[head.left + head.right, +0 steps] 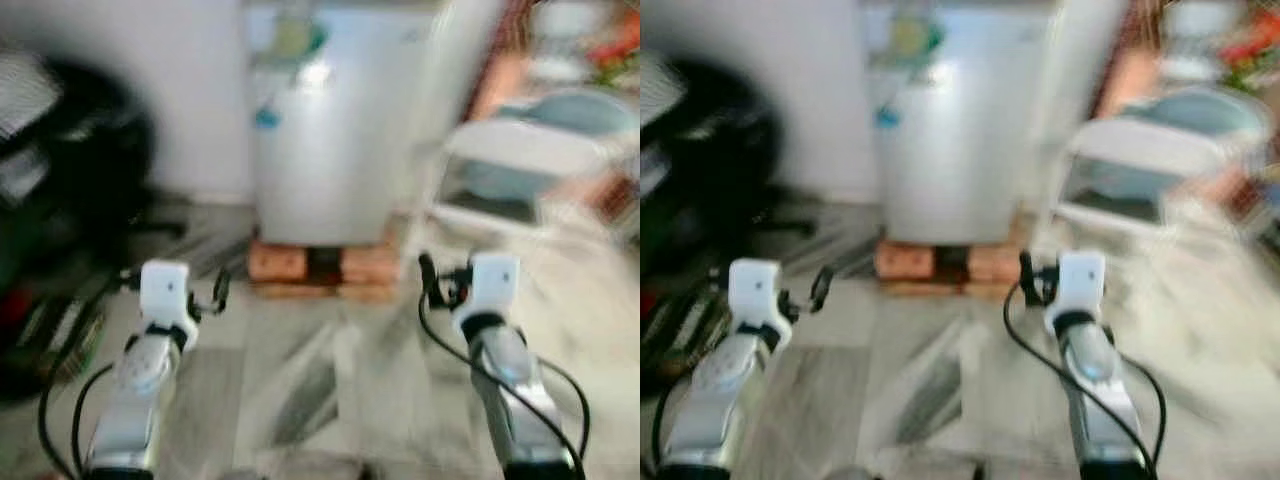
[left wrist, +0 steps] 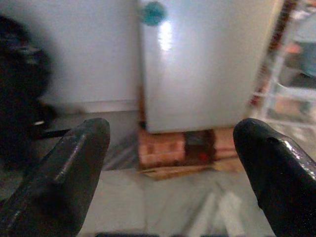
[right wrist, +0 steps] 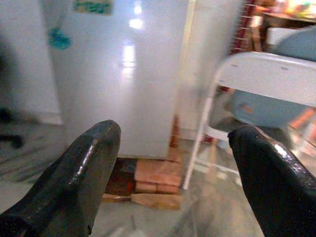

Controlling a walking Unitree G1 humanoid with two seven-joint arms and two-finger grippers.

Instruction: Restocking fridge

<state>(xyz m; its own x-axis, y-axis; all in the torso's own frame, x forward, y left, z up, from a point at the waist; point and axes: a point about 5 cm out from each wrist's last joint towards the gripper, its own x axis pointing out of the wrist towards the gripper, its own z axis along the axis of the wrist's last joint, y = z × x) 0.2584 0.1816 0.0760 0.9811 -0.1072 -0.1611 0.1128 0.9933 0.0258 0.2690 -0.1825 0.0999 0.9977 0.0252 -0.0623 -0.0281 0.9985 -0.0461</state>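
Both of my arms reach forward over the marble floor (image 1: 330,400), blurred by motion. Left gripper (image 2: 168,163): fingers (image 2: 74,168) spread wide, holding nothing. Right gripper (image 3: 173,168): fingers (image 3: 84,168) likewise wide and empty. Ahead, well apart from both, stands the fridge (image 1: 335,130), door shut, raised on bricks (image 1: 320,265) at its base, with stickers (image 1: 295,40) near its top. A white wall (image 1: 170,90) borders the fridge's left edge; a folding chair (image 1: 520,170) stands beside its right edge. Dark clutter (image 1: 60,200) lies at the floor's left side. Open floor runs between grippers and bricks.
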